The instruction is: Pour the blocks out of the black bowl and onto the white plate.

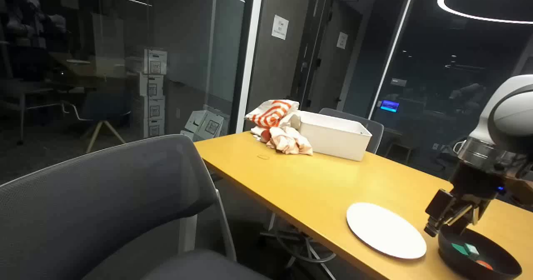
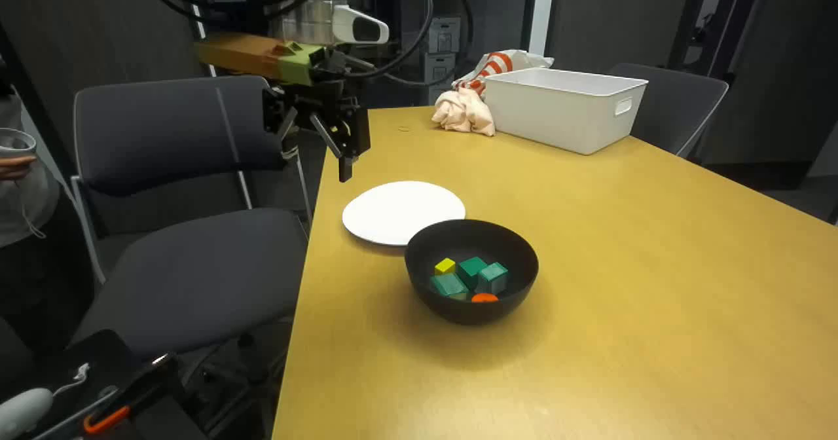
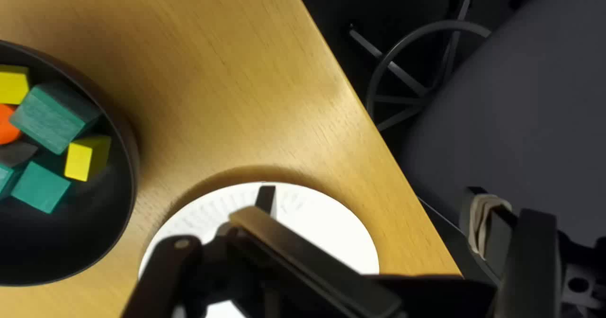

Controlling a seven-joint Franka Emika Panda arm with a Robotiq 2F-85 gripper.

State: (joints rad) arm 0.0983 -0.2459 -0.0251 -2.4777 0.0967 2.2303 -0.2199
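The black bowl (image 2: 471, 310) stands upright on the yellow table, close beside the white plate (image 2: 402, 211). Both also show in an exterior view, the bowl (image 1: 464, 264) at the lower right and the plate (image 1: 385, 230) left of it. The blocks (image 2: 473, 268), teal, green and yellow, lie in the bowl with an orange round piece. In the wrist view the bowl (image 3: 66, 247) is at the left and the plate (image 3: 326, 223) is partly hidden by my gripper (image 3: 378, 203). My gripper (image 2: 317, 164) is open and empty, raised above the table near its edge; one finger overlaps the plate, the other the chair.
A white rectangular box (image 2: 556, 112) stands farther back on the table. A red-and-white bag (image 1: 272, 112) and a pale crumpled cloth (image 1: 289, 140) lie beside it. A dark chair (image 2: 196, 270) stands against the table's edge, near the plate.
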